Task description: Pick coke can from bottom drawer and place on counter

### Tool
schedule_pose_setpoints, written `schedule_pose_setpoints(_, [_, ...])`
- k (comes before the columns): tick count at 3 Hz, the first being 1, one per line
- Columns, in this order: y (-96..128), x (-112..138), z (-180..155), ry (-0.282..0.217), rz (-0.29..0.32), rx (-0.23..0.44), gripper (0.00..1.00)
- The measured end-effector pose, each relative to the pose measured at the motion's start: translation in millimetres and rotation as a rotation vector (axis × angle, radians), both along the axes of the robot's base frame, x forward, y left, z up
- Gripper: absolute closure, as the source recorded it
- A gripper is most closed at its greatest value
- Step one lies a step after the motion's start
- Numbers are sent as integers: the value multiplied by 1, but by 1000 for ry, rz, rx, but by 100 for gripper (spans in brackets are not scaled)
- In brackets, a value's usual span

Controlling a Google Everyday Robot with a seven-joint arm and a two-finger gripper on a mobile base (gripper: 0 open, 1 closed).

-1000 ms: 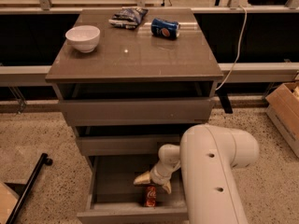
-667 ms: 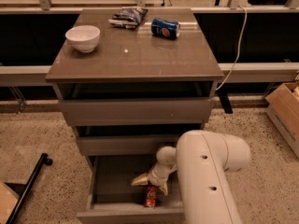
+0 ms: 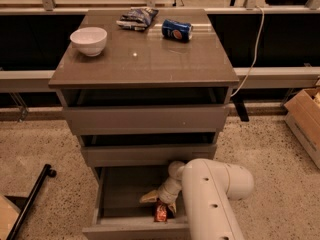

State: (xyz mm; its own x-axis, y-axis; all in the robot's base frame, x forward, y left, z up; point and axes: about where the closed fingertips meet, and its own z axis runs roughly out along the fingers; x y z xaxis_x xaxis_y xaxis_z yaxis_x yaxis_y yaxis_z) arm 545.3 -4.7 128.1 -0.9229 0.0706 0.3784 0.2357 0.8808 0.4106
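Camera view looks down on the cabinet from the front, and the white arm (image 3: pixel 210 199) blocks much of what you need to see. It fills the lower right of the frame and covers the right part of the bottom drawer (image 3: pixel 115 194), which is pulled out with its front edge cut off by the bottom of the frame.

Inside that drawer, the gripper (image 3: pixel 159 204) hangs low over the coke can (image 3: pixel 161 213). Its tan fingers (image 3: pixel 148 198) are spread apart, one to the left and one toward the arm. The can sits near the drawer's front, just below and between them. You see most of the red can, and you cannot tell whether either finger touches it.

Above, the middle drawer (image 3: pixel 150 154) and top drawer (image 3: pixel 145 119) show dark gaps over their fronts.

On the glossy counter (image 3: pixel 145 64) you have a white bowl (image 3: pixel 89 40) at the left rear, a crumpled snack bag (image 3: pixel 136 19) at the back, and a blue can (image 3: pixel 177 29) lying on its side beside it.

Around the cabinet is a speckled floor (image 3: pixel 40 149). A black pole (image 3: pixel 30 201) lies at the lower left, a cardboard box (image 3: pixel 305 119) is clipped by the right edge, and a white cable (image 3: pixel 255 49) hangs down behind.
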Motion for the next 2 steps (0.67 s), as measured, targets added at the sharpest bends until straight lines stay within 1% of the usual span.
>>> schedule_pose_setpoints(1, [-1, -1, -8, 31, -4, 3, 18])
schedule_pose_setpoints(2, [-1, -1, -2, 31, -4, 3, 43])
